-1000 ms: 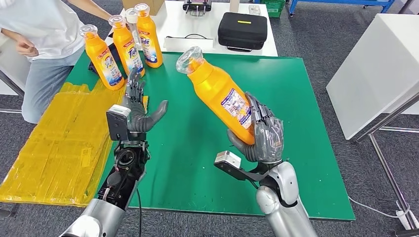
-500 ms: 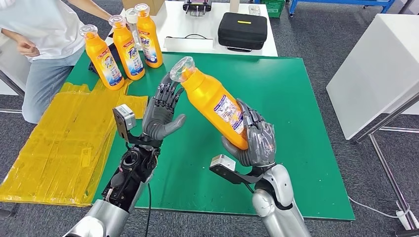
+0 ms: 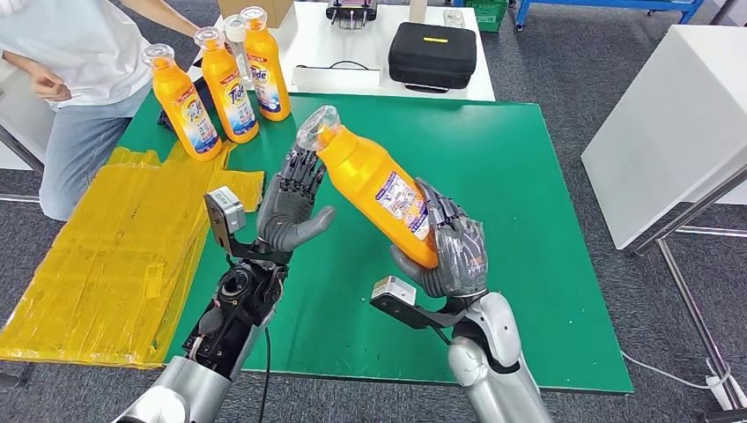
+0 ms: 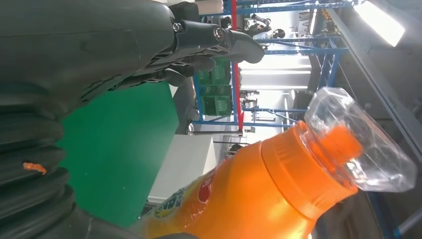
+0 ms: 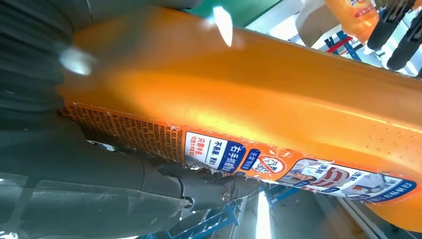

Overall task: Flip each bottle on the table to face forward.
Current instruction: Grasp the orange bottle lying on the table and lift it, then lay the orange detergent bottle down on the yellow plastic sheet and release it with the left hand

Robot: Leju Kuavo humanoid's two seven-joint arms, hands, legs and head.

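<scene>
My right hand grips the lower part of an orange bottle with a clear cap, held tilted above the green table, cap toward the upper left. Its back label faces up. My left hand is raised with its fingers spread, its fingertips close beside the bottle's neck; whether they touch it I cannot tell. In the left wrist view the bottle's neck and cap lie just off the fingers. Three more orange bottles stand upright at the table's far left corner.
A person in a white shirt sits at the far left beside the bottles. Crumpled yellow plastic lies along the table's left side. A white table behind holds a black case. A white cabinet stands to the right.
My left hand rose and swung right from near the standing bottles to the held bottle's neck. My right hand brought the tilted bottle leftward and slightly lower.
</scene>
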